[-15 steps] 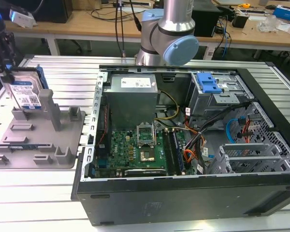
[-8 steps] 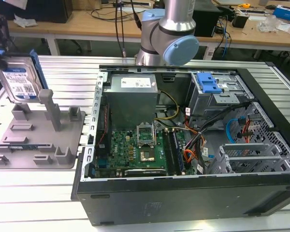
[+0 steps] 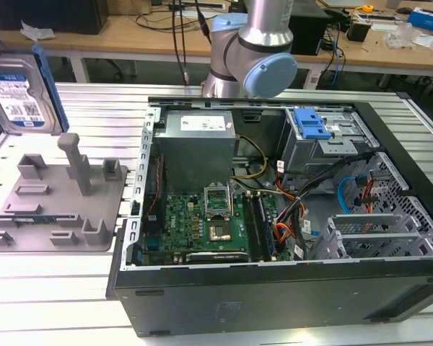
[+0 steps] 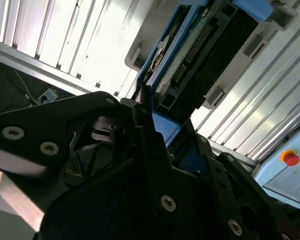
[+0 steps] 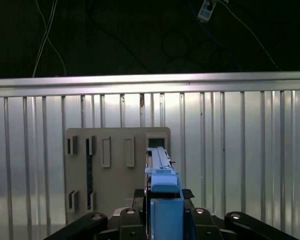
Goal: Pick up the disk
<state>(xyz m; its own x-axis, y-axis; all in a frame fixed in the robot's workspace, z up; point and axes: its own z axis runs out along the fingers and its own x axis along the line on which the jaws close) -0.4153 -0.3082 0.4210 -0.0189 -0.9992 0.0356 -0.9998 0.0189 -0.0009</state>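
Disk hangs upright, clear above the grey tray near the worktop's edge, the gripper clamped on its blue side rails, label unobstructed.

one disk, one grey tray, one computer case

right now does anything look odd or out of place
The disk is off the grey tray, up in the air at the exterior view's left, standing on edge. In the first wrist view it sits between the gripper fingers above the tray. The open PC case looks undisturbed.
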